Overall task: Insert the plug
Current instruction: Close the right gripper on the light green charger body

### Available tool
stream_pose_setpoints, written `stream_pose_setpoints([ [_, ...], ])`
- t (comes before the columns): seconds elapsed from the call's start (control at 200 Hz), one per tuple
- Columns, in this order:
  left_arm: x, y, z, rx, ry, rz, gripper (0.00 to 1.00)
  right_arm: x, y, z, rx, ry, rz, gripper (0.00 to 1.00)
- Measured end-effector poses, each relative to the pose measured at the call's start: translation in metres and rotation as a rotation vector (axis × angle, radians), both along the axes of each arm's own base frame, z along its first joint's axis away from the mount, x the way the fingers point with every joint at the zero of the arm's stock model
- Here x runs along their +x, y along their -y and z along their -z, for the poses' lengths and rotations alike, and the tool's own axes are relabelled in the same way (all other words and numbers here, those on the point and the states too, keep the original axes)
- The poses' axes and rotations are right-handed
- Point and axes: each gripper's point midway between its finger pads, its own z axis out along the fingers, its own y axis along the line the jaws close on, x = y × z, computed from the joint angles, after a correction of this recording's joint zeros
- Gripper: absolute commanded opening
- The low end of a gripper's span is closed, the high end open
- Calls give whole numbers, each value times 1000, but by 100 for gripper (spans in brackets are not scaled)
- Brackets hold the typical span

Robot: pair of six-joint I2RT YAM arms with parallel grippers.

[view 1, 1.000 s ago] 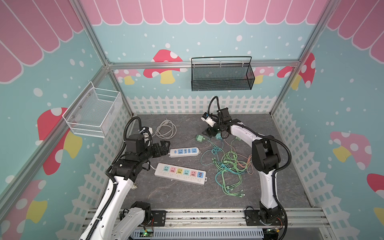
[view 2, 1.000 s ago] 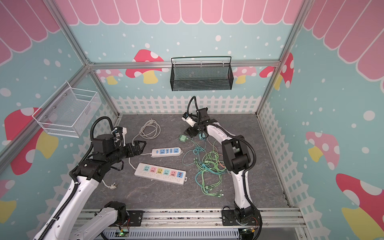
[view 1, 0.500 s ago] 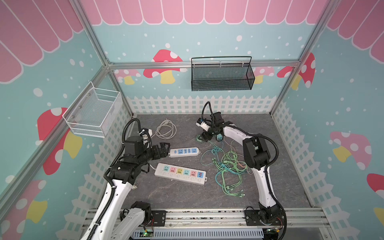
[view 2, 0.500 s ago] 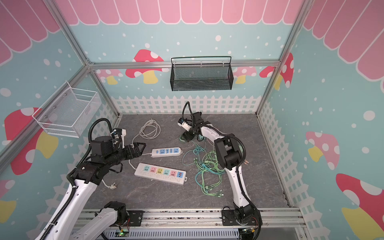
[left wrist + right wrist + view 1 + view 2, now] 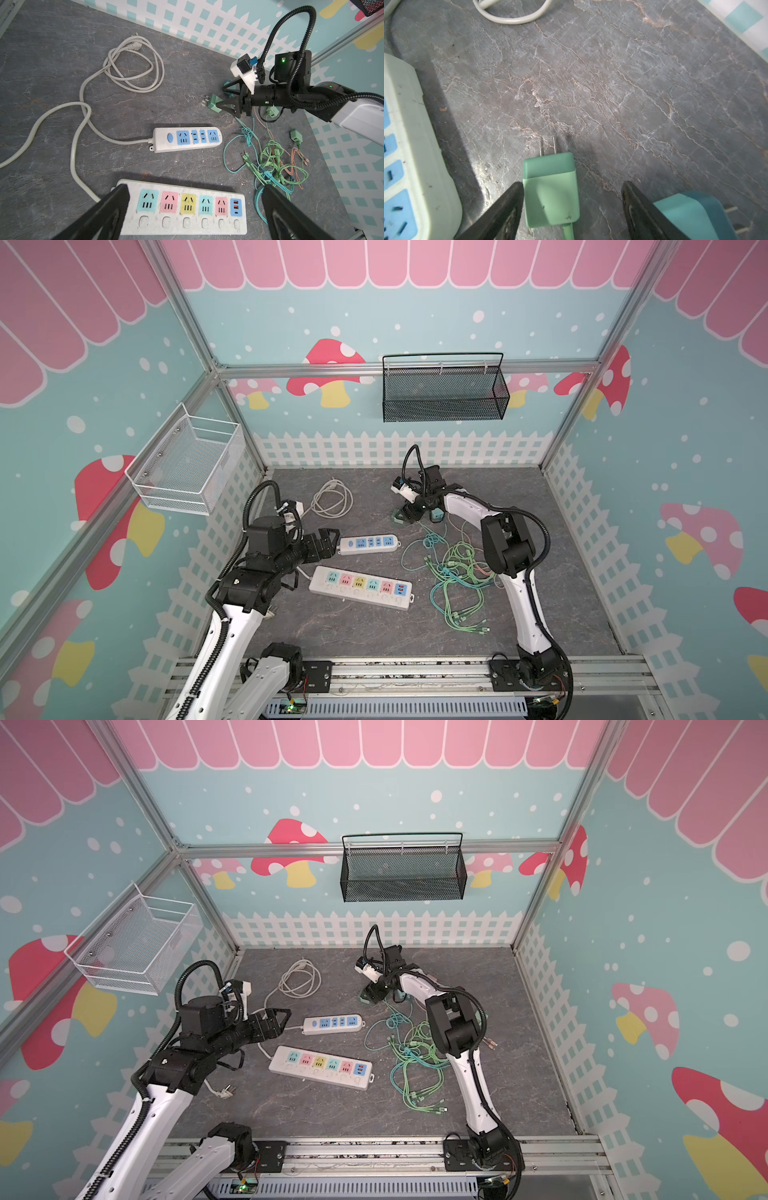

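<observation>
A green plug (image 5: 550, 187) lies flat on the grey table, its two prongs pointing away from the wrist camera. My right gripper (image 5: 572, 185) stands open astride it. One finger is against the plug's side and the other is well apart from it. In both top views the plug (image 5: 398, 516) (image 5: 365, 999) sits at the back middle under the right gripper (image 5: 409, 514). A small white power strip with blue sockets (image 5: 368, 544) (image 5: 187, 138) lies nearer the front. My left gripper (image 5: 330, 539) (image 5: 195, 188) is open and holds nothing, just left of that strip.
A long power strip with coloured sockets (image 5: 361, 587) (image 5: 182, 207) lies in front. A teal plug (image 5: 691, 214) sits beside my right gripper's far finger. Tangled green cables (image 5: 453, 572) spread to the right. A coiled white cord (image 5: 332, 499) lies at the back left.
My right gripper has swung left and come down around the green plug, its jaws narrowing a little. The left arm has hardly moved.
</observation>
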Motion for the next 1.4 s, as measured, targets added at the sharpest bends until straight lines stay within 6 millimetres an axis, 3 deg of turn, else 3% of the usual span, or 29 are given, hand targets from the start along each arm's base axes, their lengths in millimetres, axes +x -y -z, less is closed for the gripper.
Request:
stream_pose_setpoints([
  [0.475,-1,0,5,2,-12,0,99,-7,-6,16,-5,-32,-18,67],
  [0.986,2,0,18,3,-55,-4,99,-9,-5,22,-14,-46,-14,41],
  [1.141,3,1,23,-10,-77,-13,99,-10,-5,21,-15,-50,-14,38],
  [1.276,6,5,27,-33,-99,-4,98,-17,-2,14,-13,-54,-17,37],
  [1.401,10,13,29,-70,-116,23,98,-28,1,-13,9,-30,-21,37],
])
